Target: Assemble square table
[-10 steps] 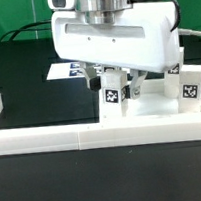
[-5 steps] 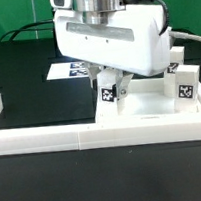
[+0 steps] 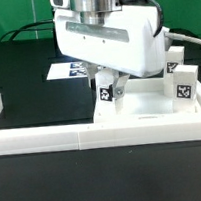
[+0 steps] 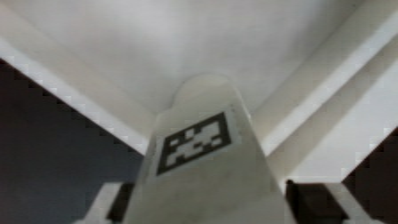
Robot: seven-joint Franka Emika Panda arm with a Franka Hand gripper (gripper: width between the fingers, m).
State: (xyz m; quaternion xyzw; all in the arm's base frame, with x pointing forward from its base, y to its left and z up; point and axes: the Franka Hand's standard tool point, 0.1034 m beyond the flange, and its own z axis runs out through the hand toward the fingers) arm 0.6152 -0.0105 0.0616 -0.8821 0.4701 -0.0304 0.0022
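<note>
Exterior view shows me bent low over the square tabletop (image 3: 149, 101), the white slab lying flat on the black table (image 3: 32, 91), tucked into the near right corner against the long white border wall (image 3: 102, 135). Behind it, toward the far left, the marker board (image 3: 60, 70) lies flat, half hidden by my body.

My judgement: I am in the leg-mounting stage, with one leg already seated at the slab's left edge and being screwed in. The next move calls for opening my jaws to let go of this seated leg and turning them back for another grip, without letting it tilt. I cannot see the mounting spot itself; the leg seated in it covers it.

My pincer (image 3: 108, 84) is clenched partway, its jaws closed on the tagged table leg (image 3: 109, 92), which stands upright in the tabletop at its left edge. In the wrist view the same leg (image 4: 205, 140) fills the middle of the picture, its tag facing the lens, my fingers (image 4: 111, 203) dimly visible on either side of it, the slab's pale recessed panels behind.

Another tagged leg (image 3: 185, 88) stands upright on the right side of the tabletop, well apart from my grip, with a further one (image 3: 173, 61) peeping out behind it.
</note>
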